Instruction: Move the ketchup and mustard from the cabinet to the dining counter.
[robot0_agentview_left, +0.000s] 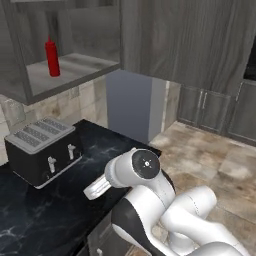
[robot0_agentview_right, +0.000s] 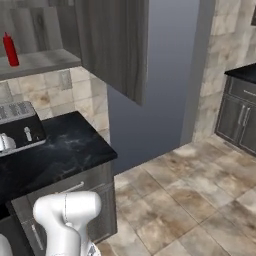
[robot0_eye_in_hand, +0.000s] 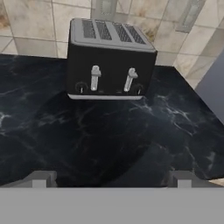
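Note:
The ketchup (robot0_agentview_left: 52, 58), a slim red squeeze bottle, stands upright on the shelf of the cabinet (robot0_agentview_left: 75, 70), whose dark wood-grain door (robot0_agentview_left: 185, 40) is swung open. The right base view has the ketchup (robot0_agentview_right: 10, 50) at its upper left, on the same shelf beside the open door (robot0_agentview_right: 115, 45). My gripper (robot0_eye_in_hand: 111, 181) is open and holds nothing. It hovers low over the black worktop, well below the shelf, facing a toaster. The mustard and the dining counter are out of view.
A black four-slot toaster (robot0_eye_in_hand: 109, 61) stands on the black marble worktop (robot0_agentview_left: 45, 215) against the tiled wall, under the cabinet. To the right lie open tiled floor (robot0_agentview_right: 190, 200) and grey base cabinets (robot0_agentview_left: 210, 110).

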